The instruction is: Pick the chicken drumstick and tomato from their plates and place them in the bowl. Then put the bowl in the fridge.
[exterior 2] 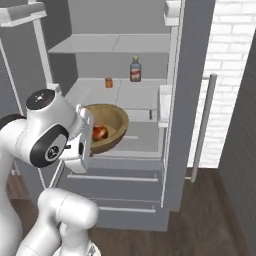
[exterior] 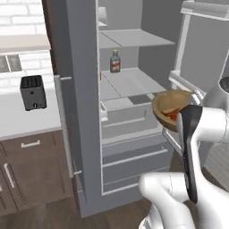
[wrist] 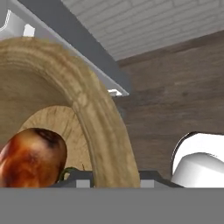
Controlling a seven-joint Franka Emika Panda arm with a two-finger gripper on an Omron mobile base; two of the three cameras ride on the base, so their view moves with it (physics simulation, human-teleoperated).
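The tan wooden bowl [exterior: 166, 103] [exterior 2: 111, 120] hangs tilted in front of the open fridge [exterior: 129, 85] [exterior 2: 125, 97], at the level of its lower shelf. My gripper [exterior 2: 89, 136] [wrist: 109, 177] is shut on the bowl's near rim [wrist: 100, 127]. Inside the bowl lies the golden-brown chicken drumstick [wrist: 30, 157] [exterior: 169, 110]. A patch of red beside it is the tomato [exterior: 172, 117], mostly hidden. In the right base view one red-brown lump [exterior 2: 100, 132] shows in the bowl, and I cannot tell which food it is. The plates are out of view.
A blue-grey bottle [exterior: 115, 61] [exterior 2: 135, 69] and a small orange can [exterior 2: 108, 82] stand on the middle shelf. Fridge doors stand open on both sides, one with a bar handle [exterior 2: 202, 120]. A dark toaster [exterior: 33, 92] sits on the left counter. Drawers fill the fridge's lower part.
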